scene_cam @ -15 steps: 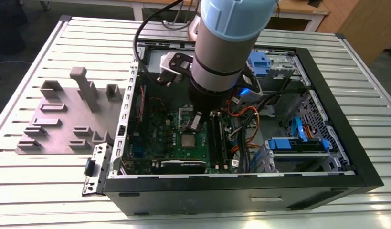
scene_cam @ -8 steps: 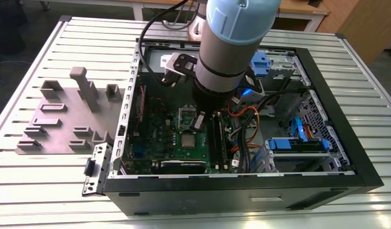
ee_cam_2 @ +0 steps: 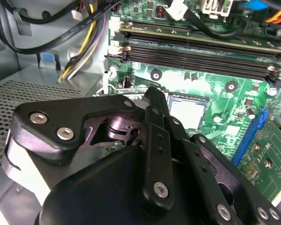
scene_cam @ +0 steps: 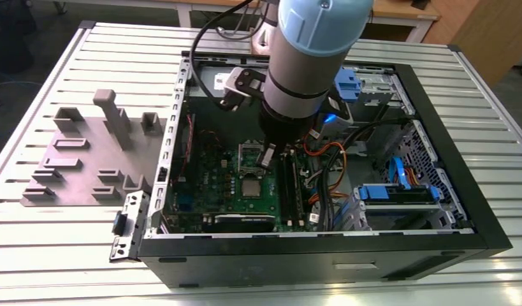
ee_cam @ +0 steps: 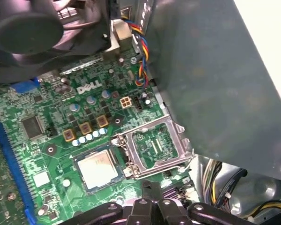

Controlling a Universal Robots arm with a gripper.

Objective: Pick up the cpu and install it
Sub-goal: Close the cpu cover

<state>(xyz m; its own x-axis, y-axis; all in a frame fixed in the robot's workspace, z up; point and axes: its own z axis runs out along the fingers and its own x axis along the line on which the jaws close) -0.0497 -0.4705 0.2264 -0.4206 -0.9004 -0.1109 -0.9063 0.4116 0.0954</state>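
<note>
Your gripper (scene_cam: 268, 155) hangs inside the open computer case (scene_cam: 464, 210), low over the green motherboard (scene_cam: 222, 185) at the centre of the exterior view; its fingers are closed and grip nothing. The cpu (ee_cam: 98, 169) lies flat in its socket on the board, its silvery top with a pale rim at lower left of the first wrist view, just beside the hinged metal socket frame (ee_cam: 155, 149), which stands flipped open. In the second wrist view the cpu (ee_cam_2: 187, 114) appears right of centre, just beyond the gripper's black housing, with the long memory slots (ee_cam_2: 201, 51) running across the upper frame. The exterior view adds the surroundings: the case rests on a ribbed metal table (scene_cam: 90, 255), and a grey fixture plate (scene_cam: 82, 159) carrying holder blocks sits at that view's left. Blue drive brackets (scene_cam: 397, 191) and bundled cables (scene_cam: 329, 166) occupy the case toward the exterior view's right.
</note>
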